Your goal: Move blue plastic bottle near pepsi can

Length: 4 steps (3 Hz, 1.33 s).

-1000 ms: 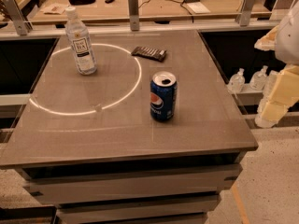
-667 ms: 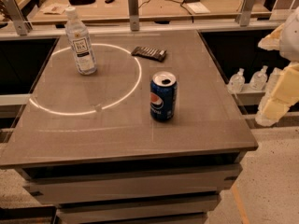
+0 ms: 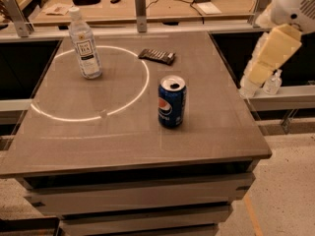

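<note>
The blue plastic bottle (image 3: 84, 44), clear with a white cap and a white label, stands upright at the table's back left, on the edge of a bright ring of light. The pepsi can (image 3: 172, 102), blue with the round logo and an opened silver top, stands upright near the table's middle, right of the ring. My gripper (image 3: 268, 58), cream-coloured under a white arm, hangs off the table's right edge, well clear of the can and far from the bottle. It holds nothing that I can see.
A dark flat wrapped bar (image 3: 156, 56) lies at the back middle of the grey table (image 3: 98, 146). Small clear pump bottles (image 3: 272, 82) stand on a ledge to the right, behind the gripper. A cluttered bench (image 3: 147, 4) runs behind the table.
The arm and gripper have moved up and a little to the left, closer to the table's right edge. The bottle, can and bar have not moved.
</note>
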Motion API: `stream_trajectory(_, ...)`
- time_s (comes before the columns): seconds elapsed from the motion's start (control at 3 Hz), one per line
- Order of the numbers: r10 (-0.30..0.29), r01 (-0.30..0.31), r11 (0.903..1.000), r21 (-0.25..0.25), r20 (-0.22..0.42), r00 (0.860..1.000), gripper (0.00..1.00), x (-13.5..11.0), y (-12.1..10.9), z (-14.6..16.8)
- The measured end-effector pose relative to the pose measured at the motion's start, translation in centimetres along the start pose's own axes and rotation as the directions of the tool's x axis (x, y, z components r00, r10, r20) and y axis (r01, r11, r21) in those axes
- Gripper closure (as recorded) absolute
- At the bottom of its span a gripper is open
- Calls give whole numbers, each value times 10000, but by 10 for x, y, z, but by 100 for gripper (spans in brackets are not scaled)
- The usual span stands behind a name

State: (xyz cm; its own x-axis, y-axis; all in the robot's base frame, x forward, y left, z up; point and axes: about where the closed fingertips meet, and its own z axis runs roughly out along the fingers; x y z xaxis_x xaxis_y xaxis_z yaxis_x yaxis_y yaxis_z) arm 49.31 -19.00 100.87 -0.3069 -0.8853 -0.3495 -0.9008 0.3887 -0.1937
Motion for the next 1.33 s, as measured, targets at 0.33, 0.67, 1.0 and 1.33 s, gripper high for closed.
stream_trajectory(0.33,-250,254,9997,-8,1393,9899,0,-27,-11,-5)
stream_trajectory(0.67,-538,626,9977,-250,2650,9628,0,-46,-15,-8)
stream_trajectory(1.0,-385,600,9971,-473,3670,9294,0,-67,-33,-2)
stream_trajectory(1.33,-371,583,9972,-466,3688,9288,0,-68,-33,-2)
